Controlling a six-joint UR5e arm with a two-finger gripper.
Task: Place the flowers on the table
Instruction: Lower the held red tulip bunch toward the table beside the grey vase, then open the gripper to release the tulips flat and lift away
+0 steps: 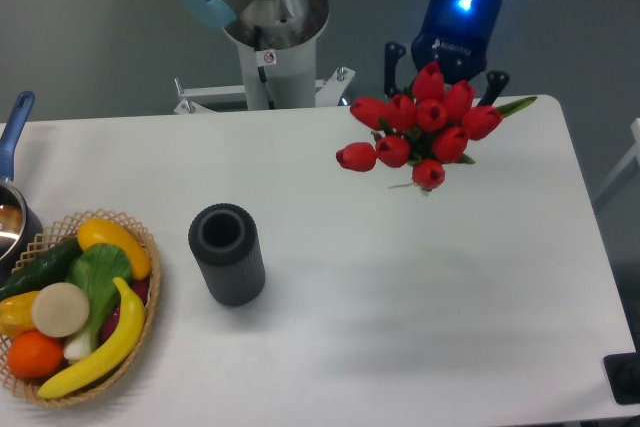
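The flowers (pixel 423 125) are a bunch of red tulips held in the air over the far right part of the white table (pixel 400 277). Their red heads point toward the camera and hide most of the stems; one green leaf sticks out to the right. My gripper (pixel 447 72) is right behind the bunch, with dark fingers showing at either side, shut on the stems. The blue-lit wrist rises above it.
A dark grey cylindrical vase (pixel 227 253) stands upright left of centre. A wicker basket (pixel 85 307) of fruit and vegetables sits at the front left corner. A pot with a blue handle (pixel 12 162) is at the left edge. The arm's base (pixel 270 37) is behind the table.
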